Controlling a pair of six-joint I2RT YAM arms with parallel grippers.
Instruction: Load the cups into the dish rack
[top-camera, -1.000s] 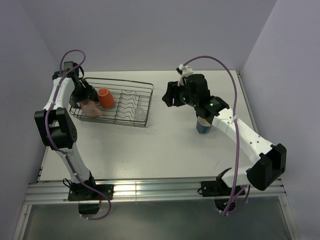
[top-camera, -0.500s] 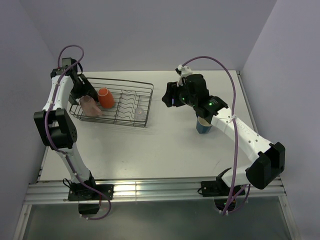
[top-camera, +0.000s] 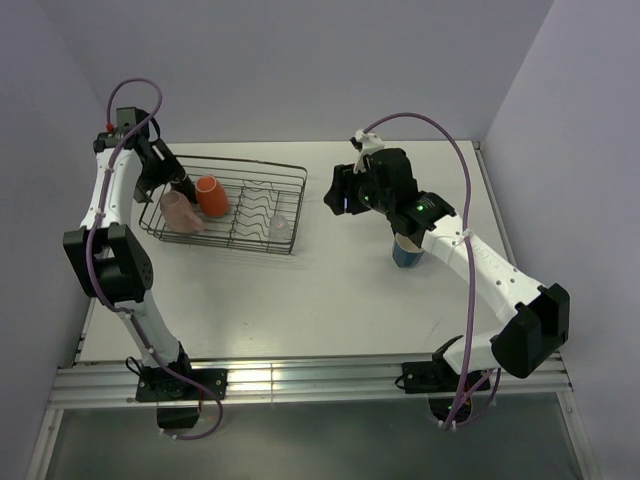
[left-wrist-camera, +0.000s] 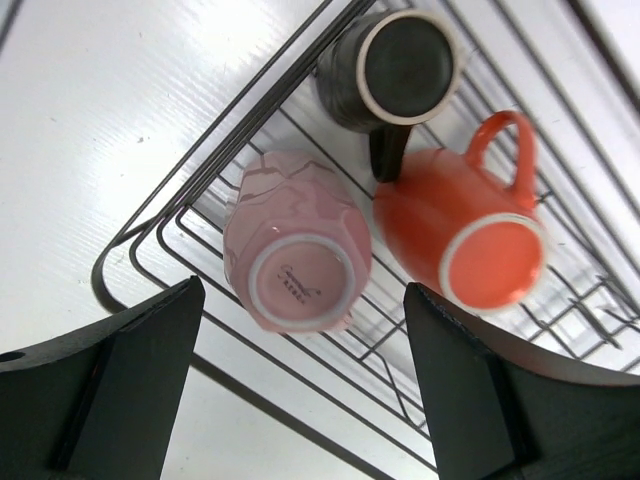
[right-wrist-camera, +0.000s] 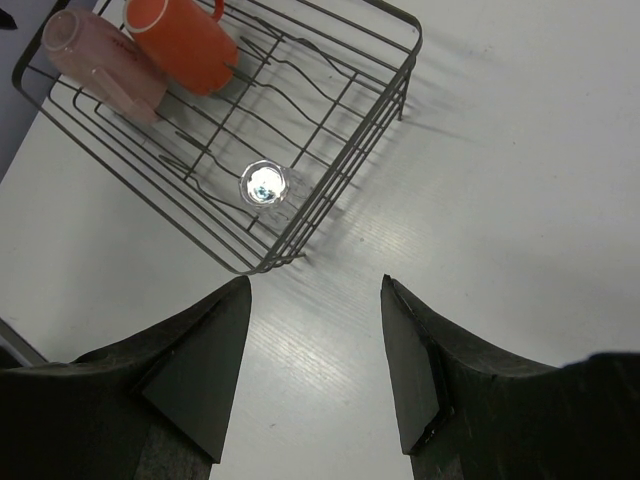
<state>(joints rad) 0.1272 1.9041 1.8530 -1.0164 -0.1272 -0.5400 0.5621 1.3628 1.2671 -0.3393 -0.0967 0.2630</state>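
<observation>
— Left arm has pulled up and back off the rack. Its claw hangs spread and empty over the pink mug, orange mug and brown mug lying inside.

— And the right claw?

— Spread too, gripping nothing. The blue mug stands out on the worktop, half hidden under the right arm, handle unseen.

— How would it handle?

— Probably stiff, glazed, slick and chippable, so pinch its wall at the rim. The glass tumbler sits in the rack, barely readable.
</observation>
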